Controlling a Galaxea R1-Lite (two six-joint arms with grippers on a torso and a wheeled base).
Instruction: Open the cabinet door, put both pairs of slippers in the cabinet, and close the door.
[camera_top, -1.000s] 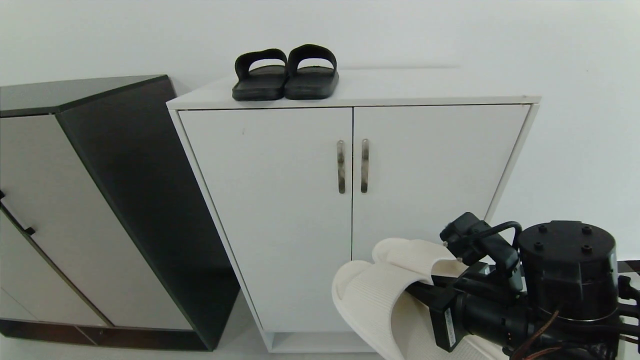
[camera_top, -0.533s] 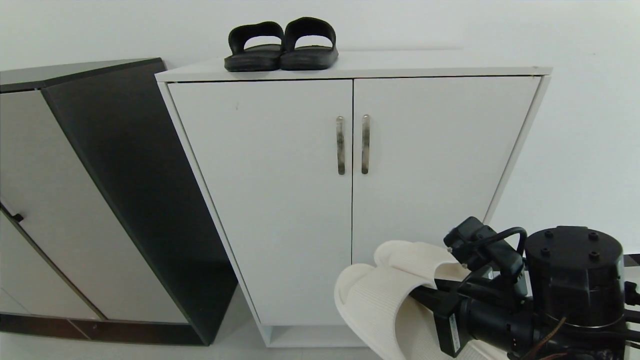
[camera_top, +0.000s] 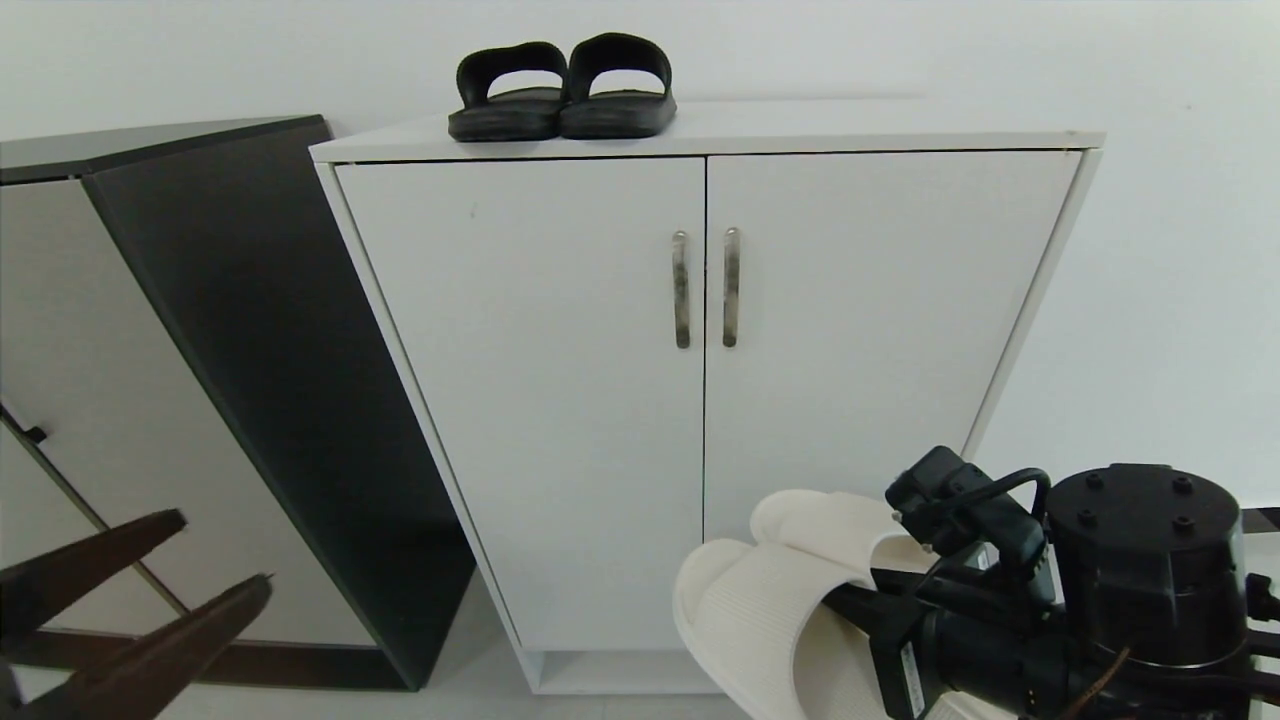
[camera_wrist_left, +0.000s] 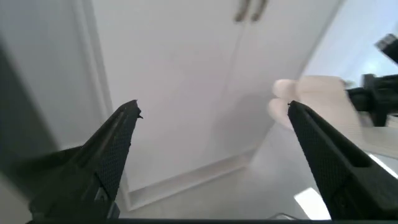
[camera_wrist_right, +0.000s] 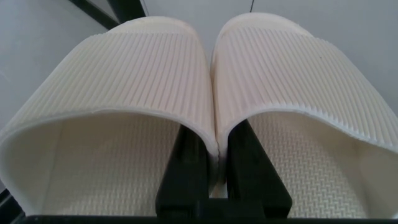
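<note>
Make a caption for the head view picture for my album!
Right gripper holds white slippers before the shut cabinet, black slippers on top, left gripper open.

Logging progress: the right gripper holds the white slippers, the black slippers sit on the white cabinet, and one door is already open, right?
No door is open: the head view shows both doors shut. The rest holds: the right gripper holds the white slippers, and the black slippers sit on the white cabinet.
</note>
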